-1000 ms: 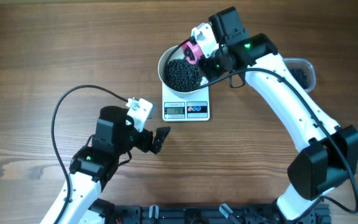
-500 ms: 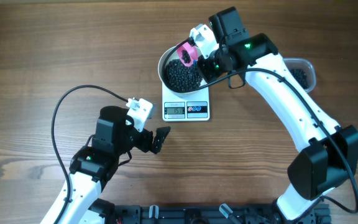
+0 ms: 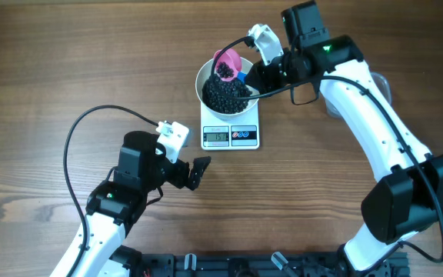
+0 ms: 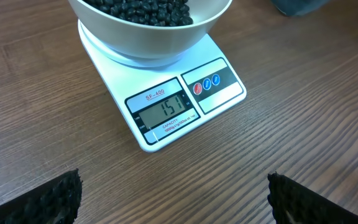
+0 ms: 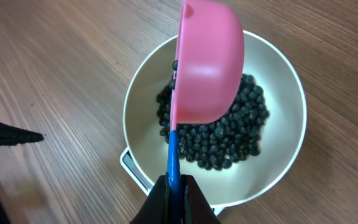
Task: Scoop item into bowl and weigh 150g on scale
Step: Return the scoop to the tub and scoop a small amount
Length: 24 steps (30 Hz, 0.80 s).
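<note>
Resting on scale [image 4: 219, 93], bowl [image 5: 284, 93] holds beans [image 5: 229, 137]; pink scoop [image 5: 207, 62] above.

black beans [image 5: 229, 134], white bowl [image 5: 140, 118], pink scoop [image 5: 207, 62]

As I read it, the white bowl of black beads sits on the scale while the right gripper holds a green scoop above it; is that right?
Not quite: the scoop is pink with a blue handle, not green, as the right wrist view shows. Otherwise yes: the white bowl of black beads sits on the scale, and the right gripper holds the scoop above it.
</note>
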Motion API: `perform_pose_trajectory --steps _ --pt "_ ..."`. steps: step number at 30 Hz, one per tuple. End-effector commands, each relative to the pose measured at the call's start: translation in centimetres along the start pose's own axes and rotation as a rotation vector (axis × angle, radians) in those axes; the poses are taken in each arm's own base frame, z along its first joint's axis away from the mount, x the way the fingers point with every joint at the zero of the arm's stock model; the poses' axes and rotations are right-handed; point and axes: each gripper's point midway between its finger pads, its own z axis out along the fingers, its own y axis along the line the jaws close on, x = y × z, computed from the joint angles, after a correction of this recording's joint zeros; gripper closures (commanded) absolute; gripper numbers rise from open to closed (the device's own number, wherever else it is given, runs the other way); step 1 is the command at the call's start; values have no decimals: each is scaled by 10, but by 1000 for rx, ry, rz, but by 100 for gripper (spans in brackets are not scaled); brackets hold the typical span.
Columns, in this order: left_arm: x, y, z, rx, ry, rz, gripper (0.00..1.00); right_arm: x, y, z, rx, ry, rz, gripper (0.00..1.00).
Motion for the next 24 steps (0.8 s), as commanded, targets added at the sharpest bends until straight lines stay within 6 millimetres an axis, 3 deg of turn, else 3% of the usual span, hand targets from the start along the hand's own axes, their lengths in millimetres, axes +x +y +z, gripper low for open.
perform_pose_trajectory --steps 1,5,9,13,17,24 --pt "-9 -1 -2 -2 -21 19 0 -18 9 -21 -37 -74 16 96" --pt "-9 -1 -2 -2 -20 19 0 -30 1 -36 -117 -151 111 95" --pt "-9 -1 -2 -2 -21 19 0 -24 -38 -65 -143 -200 315 96" --pt "-9 -1 -2 -2 -21 20 0 5 -67 -98 -141 -185 491 96" --pt "-9 -1 -2 -2 -20 20 0 62 -93 -124 43 -55 621 96" --pt "-9 -1 -2 -2 -21 19 0 108 -121 -141 288 73 762 96"
